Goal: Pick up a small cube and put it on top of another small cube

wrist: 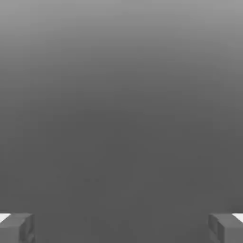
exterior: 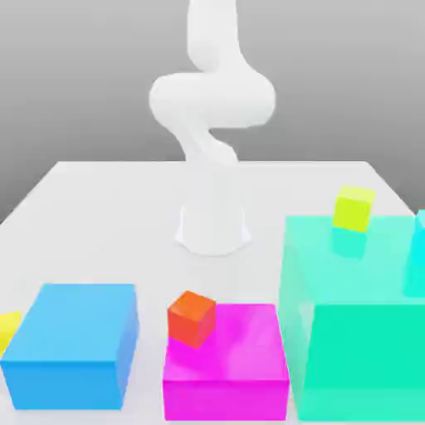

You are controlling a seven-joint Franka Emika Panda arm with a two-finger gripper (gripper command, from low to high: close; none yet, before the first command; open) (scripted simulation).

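Desk [exterior: 100,207]: white, matte, flat. Its far edge runs straight across behind the arm's base [exterior: 212,228]; side edges angle outward toward the camera. The far half of the surface around the base is bare on both sides. The near strip is crowded with blocks standing close together.

Small cube [exterior: 8,328]: bright yellow, plain, sharp-edged, cut off by the exterior view's left border. It sits on the desk just beside the blue block [exterior: 73,344], on that block's left side in the exterior view; whether the two touch cannot be told.

Other pieces, all smooth and uniformly coloured:
- Blue block: low, wide, flat top.
- Magenta block [exterior: 228,361]: low, between the blue and teal blocks, narrow gaps either side.
- Red-orange small cube [exterior: 192,319]: at the magenta block's far left corner in the exterior view, turned at an angle.
- Teal block [exterior: 357,332]: tallest, glossy top that reflects.
- Lime small cube [exterior: 354,207]: on the teal block's top, slightly rotated.
- Cyan block [exterior: 417,253]: at the exterior view's right border, partly cut off.

Arm: white, rounded links, rising from the base and bending above it.

Claw [wrist: 121,228]: open wide, grey fingertips [wrist: 16,228] far apart, nothing between them, plain grey ground beyond.
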